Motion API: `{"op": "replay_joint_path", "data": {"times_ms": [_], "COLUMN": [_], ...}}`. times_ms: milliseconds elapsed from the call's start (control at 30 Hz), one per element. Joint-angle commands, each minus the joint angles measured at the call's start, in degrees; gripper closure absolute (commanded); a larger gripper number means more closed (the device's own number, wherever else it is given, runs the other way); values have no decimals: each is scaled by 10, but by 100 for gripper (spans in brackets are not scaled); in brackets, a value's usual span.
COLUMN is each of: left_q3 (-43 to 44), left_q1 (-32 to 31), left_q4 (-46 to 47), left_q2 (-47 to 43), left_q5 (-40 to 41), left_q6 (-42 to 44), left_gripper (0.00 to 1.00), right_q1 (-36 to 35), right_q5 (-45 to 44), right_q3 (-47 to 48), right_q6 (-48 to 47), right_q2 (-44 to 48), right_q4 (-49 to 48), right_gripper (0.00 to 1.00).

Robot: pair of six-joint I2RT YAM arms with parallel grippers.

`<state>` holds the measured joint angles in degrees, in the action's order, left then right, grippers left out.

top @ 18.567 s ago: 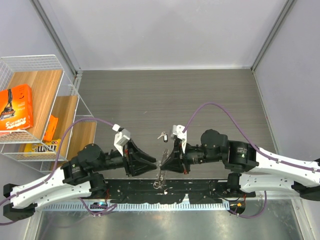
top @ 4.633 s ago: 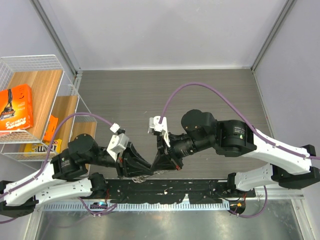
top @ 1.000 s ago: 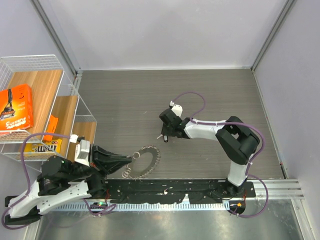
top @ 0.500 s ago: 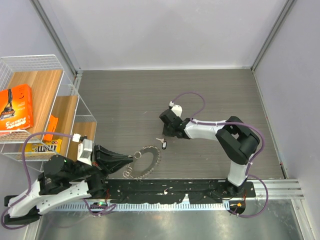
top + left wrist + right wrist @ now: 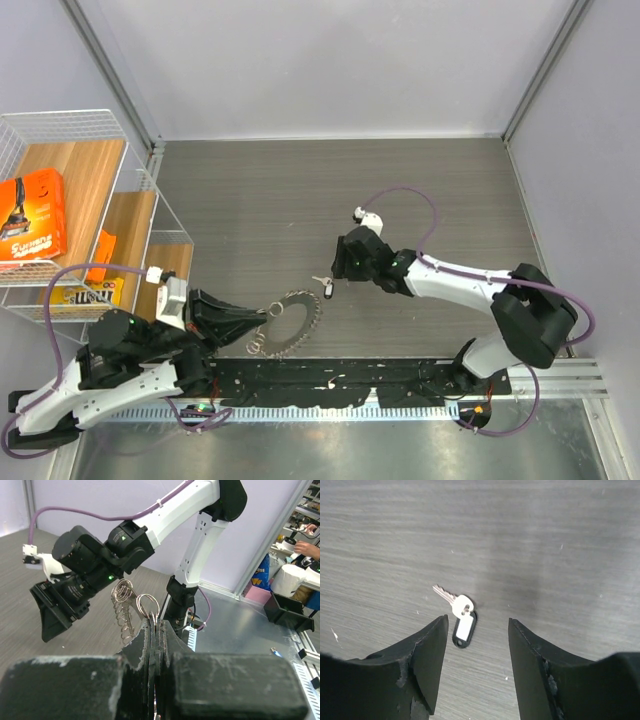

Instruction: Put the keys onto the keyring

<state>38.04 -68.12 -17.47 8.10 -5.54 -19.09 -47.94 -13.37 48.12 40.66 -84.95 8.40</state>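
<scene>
The keyring [image 5: 292, 322], a thin silvery ring rimmed with a spiral of wire coils, is held high over the table near the front edge. My left gripper [image 5: 266, 313] is shut on its left side. In the left wrist view the ring's loops [image 5: 148, 603] stick up from the closed jaws, beside a row of wire coils. A small silver key [image 5: 451, 599] with a dark tag [image 5: 464, 629] lies flat on the table [image 5: 324, 286]. My right gripper [image 5: 477, 622] hovers open just above it, holding nothing, right of the key in the top view [image 5: 340, 268].
A white wire basket [image 5: 70, 215] with an orange box [image 5: 32, 215] and snack packs stands at the left edge. The black rail [image 5: 330, 380] with the arm bases runs along the front. Grey walls close the back and both sides.
The right gripper is now above the small tagged key, which still lies on the table. That gripper has opened and moved down and toward the back. The left gripper still holds the keyring in place.
</scene>
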Motion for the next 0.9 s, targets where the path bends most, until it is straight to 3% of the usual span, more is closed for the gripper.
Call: {"op": "replay_joint_path", "data": {"times_ms": [0, 233, 533, 867], "left_q3": [14, 15, 12, 13], "left_q1": [0, 1, 0, 0], "left_q4": [41, 43, 36, 25], "left_q2": [10, 13, 3, -7], "left_q5": [11, 9, 15, 17], "left_q6": [-2, -10, -9, -5], "left_gripper": [100, 100, 100, 100], "right_q1": [-10, -22, -22, -22], "right_q5": [40, 49, 24, 31], "right_q3": [-40, -22, -8, 12], "right_q6": [60, 134, 156, 161], "right_q2": [-1, -49, -67, -104], "right_q4": [-48, -81, -94, -89], "right_gripper": [42, 41, 41, 50]}}
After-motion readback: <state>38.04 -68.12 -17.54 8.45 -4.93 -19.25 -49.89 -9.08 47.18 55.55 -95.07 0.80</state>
